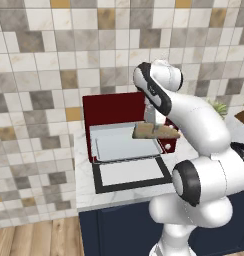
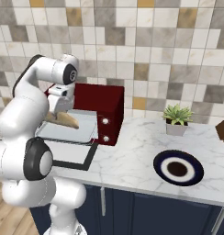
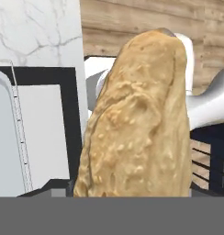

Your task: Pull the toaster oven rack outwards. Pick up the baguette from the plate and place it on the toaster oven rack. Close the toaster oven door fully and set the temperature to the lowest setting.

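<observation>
Two silver knobs (image 2: 104, 130) sit one above the other on the right front of the dark red toaster oven (image 2: 107, 101), which stands on the pale marbled surface (image 2: 132, 151) against the tiled wall (image 1: 39, 60). The toaster oven door (image 1: 131, 172) lies folded down flat in front of the oven, its black frame around a pale window. Above it the toaster oven rack (image 1: 125, 146), a pale grey tray, sticks out of the oven mouth over the door.

The white arm bends over the oven and its pincer (image 1: 153, 129) hangs above the right part of the rack, pinching the baguette (image 1: 155, 132). In the left base view the tan loaf lies roughly level, crosswise in the grip, above the rack's right rear corner; whether it touches the rack I cannot tell. In the hand view the baguette (image 3: 134, 124) fills the middle, running away from the camera, with the black-framed door and the edge of the rack off to one side of it.

The plate (image 2: 178, 168), dark blue with a pale ring, rests on the surface well to the right of the oven, with nothing on it. A small potted plant (image 2: 177, 118) stands behind the plate, near the wall.
</observation>
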Robot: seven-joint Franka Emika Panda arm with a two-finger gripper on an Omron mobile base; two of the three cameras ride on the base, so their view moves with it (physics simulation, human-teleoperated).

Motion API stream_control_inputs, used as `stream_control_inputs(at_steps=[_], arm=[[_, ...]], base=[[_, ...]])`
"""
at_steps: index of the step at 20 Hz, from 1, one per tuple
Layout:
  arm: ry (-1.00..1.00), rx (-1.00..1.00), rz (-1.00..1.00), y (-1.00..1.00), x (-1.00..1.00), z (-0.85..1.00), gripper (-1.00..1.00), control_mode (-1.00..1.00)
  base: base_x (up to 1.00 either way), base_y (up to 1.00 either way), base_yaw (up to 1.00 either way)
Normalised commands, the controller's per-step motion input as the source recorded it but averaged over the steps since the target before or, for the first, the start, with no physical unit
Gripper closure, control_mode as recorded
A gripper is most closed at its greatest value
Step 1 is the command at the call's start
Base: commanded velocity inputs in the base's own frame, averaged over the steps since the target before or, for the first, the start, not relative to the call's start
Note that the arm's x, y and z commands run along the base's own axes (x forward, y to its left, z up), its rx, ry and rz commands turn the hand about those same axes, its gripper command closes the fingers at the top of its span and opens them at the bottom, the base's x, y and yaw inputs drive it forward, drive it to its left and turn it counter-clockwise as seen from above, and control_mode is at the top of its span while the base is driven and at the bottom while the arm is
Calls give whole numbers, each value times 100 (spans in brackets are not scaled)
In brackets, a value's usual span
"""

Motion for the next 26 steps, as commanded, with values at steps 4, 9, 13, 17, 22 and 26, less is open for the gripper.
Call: stream_control_inputs(at_steps=[4,9,13,17,22,26], arm=[[-10,4,0,62,5,-21,100,-100],[-12,0,0,46,21,-11,100,-100],[-8,-2,0,23,27,-19,100,-100],[-9,-2,0,0,35,-22,100,-100],[-15,0,2,0,11,-15,100,-100],[-12,0,4,0,0,-20,100,-100]], base=[[0,0,0],[0,0,0],[0,0,0],[0,0,0],[0,0,0],[0,0,0]])
